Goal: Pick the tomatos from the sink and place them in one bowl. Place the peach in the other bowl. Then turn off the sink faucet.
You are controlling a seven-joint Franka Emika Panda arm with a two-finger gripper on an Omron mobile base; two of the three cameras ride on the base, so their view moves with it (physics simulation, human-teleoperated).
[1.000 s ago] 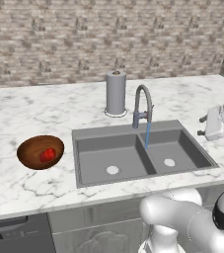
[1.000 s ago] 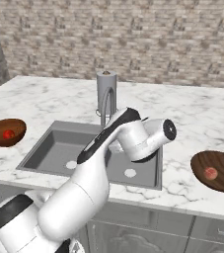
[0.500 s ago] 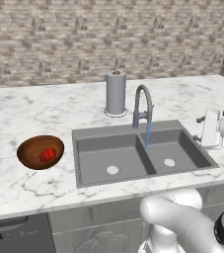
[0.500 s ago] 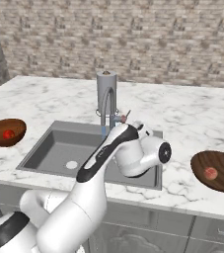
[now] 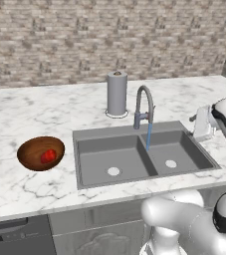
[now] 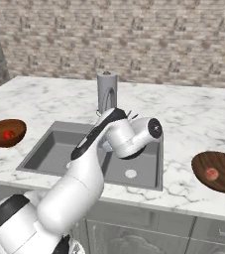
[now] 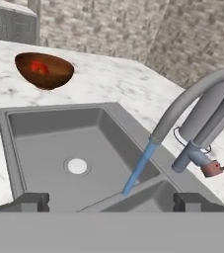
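On the counter at far left, a wooden bowl holds a red tomato, the empty sink sits mid-counter, and the other bowl at far right holds the peach. Over the sink's divider rises the faucet, water running from its spout; I judge it rigid, smooth metal, slippery to pinch, so its small side lever is the place to push. My pincer hovers over the sink's right side facing the faucet, its two tips spread wide and holding nothing.
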